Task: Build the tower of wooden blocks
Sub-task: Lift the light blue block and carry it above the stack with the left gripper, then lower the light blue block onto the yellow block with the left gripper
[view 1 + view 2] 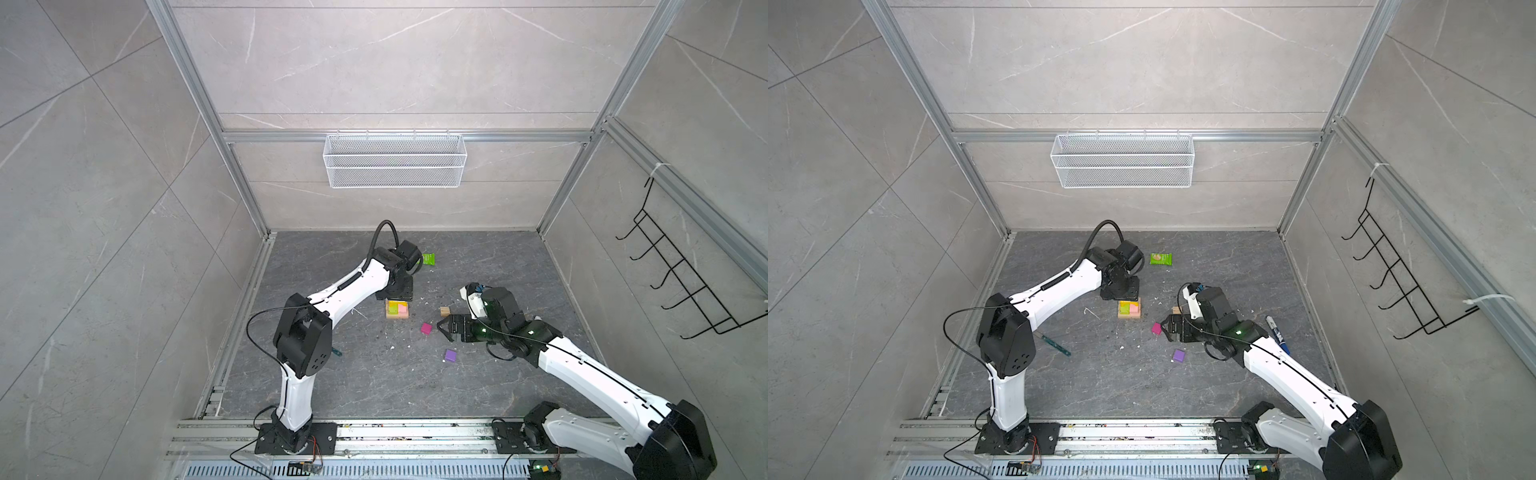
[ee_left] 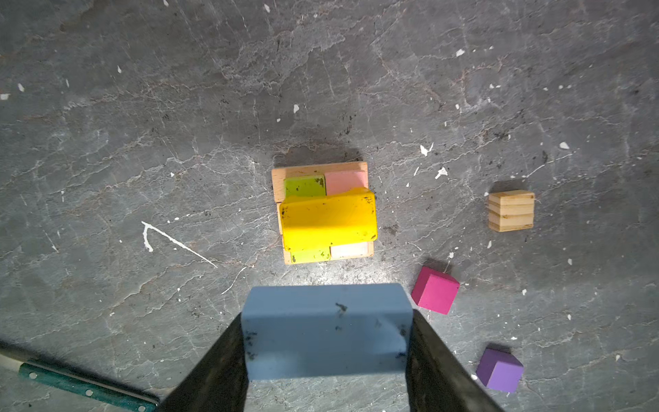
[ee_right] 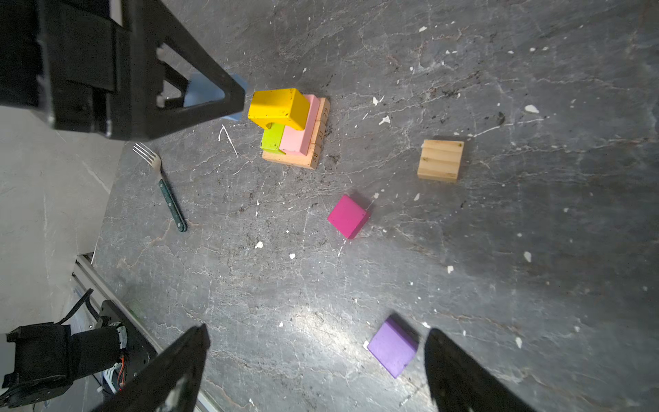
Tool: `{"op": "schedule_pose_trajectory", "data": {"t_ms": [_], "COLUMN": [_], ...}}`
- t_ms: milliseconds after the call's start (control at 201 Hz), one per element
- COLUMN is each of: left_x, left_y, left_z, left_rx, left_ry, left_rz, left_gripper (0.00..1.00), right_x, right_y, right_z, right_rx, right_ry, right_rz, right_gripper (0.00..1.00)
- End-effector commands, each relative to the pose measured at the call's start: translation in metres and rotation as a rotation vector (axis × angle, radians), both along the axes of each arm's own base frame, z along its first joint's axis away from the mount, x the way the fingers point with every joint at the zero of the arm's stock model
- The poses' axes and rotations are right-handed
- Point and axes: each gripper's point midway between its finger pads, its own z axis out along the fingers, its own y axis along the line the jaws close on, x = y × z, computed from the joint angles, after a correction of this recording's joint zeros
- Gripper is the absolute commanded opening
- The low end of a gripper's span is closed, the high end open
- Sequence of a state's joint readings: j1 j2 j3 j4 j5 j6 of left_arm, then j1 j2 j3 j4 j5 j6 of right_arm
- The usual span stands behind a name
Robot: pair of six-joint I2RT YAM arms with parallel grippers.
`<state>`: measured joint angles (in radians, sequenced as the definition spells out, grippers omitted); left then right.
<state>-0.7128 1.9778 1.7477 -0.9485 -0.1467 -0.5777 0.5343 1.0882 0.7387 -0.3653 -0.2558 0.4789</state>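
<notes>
left fingers (image 2: 214, 374) clench one light blue block (image 2: 326, 331) just beside the tower (image 2: 322, 214), mid tabletop (image 2: 142, 107), well away from the walls. the tower holds three tan bars (image 3: 315, 142), one lime bar (image 3: 272, 139), one pink bar (image 3: 299, 135) and one yellow bar (image 3: 278, 107) on top. right fingers (image 3: 460, 374) are spread wide and empty near one purple cube (image 3: 392, 347). one magenta cube (image 3: 347, 216) and one tan cube (image 3: 441, 160) lie apart, with bare tabletop between them.

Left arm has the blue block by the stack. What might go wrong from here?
1. The yellow block lies across the middle of the lime bar and pink bar, leaving little room; the light blue block may land overhanging and tip.
2. The left gripper grips that block at its ends; its fingers could nudge the yellow block when lowering.
3. The right gripper hangs open by the magenta cube near the tower; the two might crowd.
</notes>
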Motion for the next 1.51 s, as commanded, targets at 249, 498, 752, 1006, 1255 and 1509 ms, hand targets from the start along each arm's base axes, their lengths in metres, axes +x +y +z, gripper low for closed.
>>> {"op": "schedule_pose_trajectory", "data": {"t_ms": [249, 498, 752, 1006, 1255, 1509], "left_x": [0.017, 0.025, 0.028, 0.029, 0.029, 0.028], "left_y": [-0.008, -0.01, -0.015, -0.013, -0.01, -0.007], "left_z": [-0.016, -0.021, -0.027, -0.03, -0.031, -0.027], "left_rx": [-0.051, -0.07, -0.083, -0.067, -0.052, -0.037], "left_ry": [0.035, 0.03, 0.045, 0.048, 0.05, 0.04], "left_rz": [0.055, 0.088, 0.113, 0.123, 0.13, 0.127], "left_gripper": [0.09, 0.1, 0.09, 0.09, 0.09, 0.09], "right_x": [-0.005, -0.005, -0.007, -0.009, -0.01, -0.009], "right_y": [0.0, 0.003, 0.001, -0.001, -0.001, -0.001], "right_z": [0.004, 0.001, -0.002, -0.004, -0.007, -0.006], "right_rx": [0.037, 0.047, 0.043, 0.037, 0.031, 0.031], "right_ry": [0.009, 0.024, 0.031, 0.034, 0.037, 0.038], "right_rz": [-0.009, -0.008, -0.008, -0.013, -0.009, -0.009], "right_gripper": [0.94, 0.94, 0.94, 0.94, 0.94, 0.94]}}
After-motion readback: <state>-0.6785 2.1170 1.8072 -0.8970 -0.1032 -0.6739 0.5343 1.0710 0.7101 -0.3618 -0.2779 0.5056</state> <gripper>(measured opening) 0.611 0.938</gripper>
